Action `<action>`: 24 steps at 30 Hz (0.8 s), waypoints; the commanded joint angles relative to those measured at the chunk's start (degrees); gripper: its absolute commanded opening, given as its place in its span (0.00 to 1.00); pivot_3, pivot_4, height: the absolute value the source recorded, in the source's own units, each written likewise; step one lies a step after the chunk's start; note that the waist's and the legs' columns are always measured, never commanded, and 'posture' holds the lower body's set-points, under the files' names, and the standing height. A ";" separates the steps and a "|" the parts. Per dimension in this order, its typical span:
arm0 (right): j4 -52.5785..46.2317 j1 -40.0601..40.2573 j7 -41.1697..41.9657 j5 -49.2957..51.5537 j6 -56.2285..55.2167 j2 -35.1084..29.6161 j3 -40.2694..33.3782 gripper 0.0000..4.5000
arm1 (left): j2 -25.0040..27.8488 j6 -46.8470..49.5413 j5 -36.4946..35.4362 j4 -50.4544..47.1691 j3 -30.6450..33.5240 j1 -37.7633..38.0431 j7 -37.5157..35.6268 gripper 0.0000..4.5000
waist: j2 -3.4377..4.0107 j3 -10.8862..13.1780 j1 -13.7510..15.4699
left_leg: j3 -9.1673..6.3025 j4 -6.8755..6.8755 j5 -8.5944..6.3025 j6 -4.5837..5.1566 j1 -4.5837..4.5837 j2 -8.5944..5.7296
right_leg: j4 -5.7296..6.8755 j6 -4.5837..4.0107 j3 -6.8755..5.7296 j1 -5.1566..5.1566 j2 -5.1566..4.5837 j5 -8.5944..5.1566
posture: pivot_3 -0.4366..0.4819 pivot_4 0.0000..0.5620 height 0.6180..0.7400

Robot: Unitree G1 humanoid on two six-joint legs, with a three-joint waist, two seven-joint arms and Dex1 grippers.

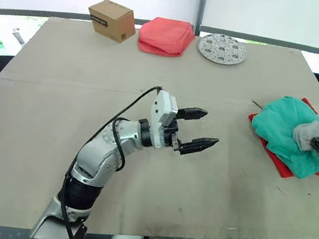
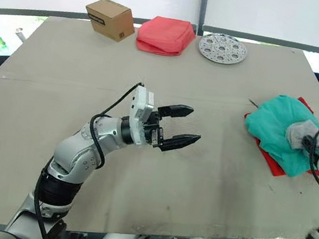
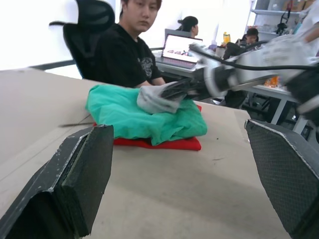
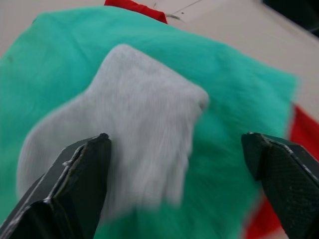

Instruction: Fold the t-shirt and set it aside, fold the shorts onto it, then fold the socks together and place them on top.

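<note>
nearest of all, the left hand [image 1: 199, 130] hangs over the middle of the bare surface [image 1: 58, 95], its two black fingers spread wide with nothing between them. its forearm reaches forward and to the robot's right from a bent elbow, wrist level, fingertips aimed toward the stack of clothes at the right edge.

that stack holds every item of the task: the t-shirt [image 3: 164, 144] lies folded at the bottom, red edges showing around the shorts [image 1: 281, 132], which sit on it as a teal bundle, and the socks [image 4: 124, 134] rest on top as a grey wad.

the right hand [image 4: 179, 164] is right over them, its fingers well apart on either side of the socks, one pad close against the grey cloth and the other out over the teal. it seems to grip nothing, so the socks look set down or about to be released. the right arm comes in low from the near right edge, wrist tilted down onto the pile.

judging from this, the last step is nearly done. to finish well, the hand should lift straight up and clear with its fingers kept wide, so no fleece or sock snags and drags the pile askew. the socks sit toward the right side of the shorts; a sideways pull could roll them off.
</note>
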 commanded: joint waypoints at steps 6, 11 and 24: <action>-30.38 20.25 13.27 3.08 -14.33 -5.84 3.72 0.98 | -1.74 -0.55 4.39 1.21 5.81 1.83 12.46 1.00 | -0.08 0.00 -0.91 | -0.01 0.04 0.00 0.00 0.08 0.00 | -0.11 0.23 0.07 0.10 0.02 -0.13 | 0.48 0.27 1.00; -30.92 16.97 21.96 7.17 -28.79 1.55 20.16 0.98 | 4.85 6.15 -1.21 -5.83 13.10 10.02 11.39 1.00 | -0.38 0.15 -1.79 | -0.03 -0.04 -0.01 -0.01 0.52 0.20 | -0.11 0.29 0.22 0.35 0.25 -0.20 | 0.48 0.27 1.00; -18.07 40.02 50.40 8.36 -44.71 -13.15 11.49 0.98 | 22.48 8.50 -13.16 -20.14 35.51 44.37 -3.48 1.00 | -0.26 0.40 1.27 | -0.14 0.00 -0.16 0.15 0.36 0.10 | -0.68 0.12 -0.17 0.55 -0.54 -0.41 | 0.48 0.27 1.00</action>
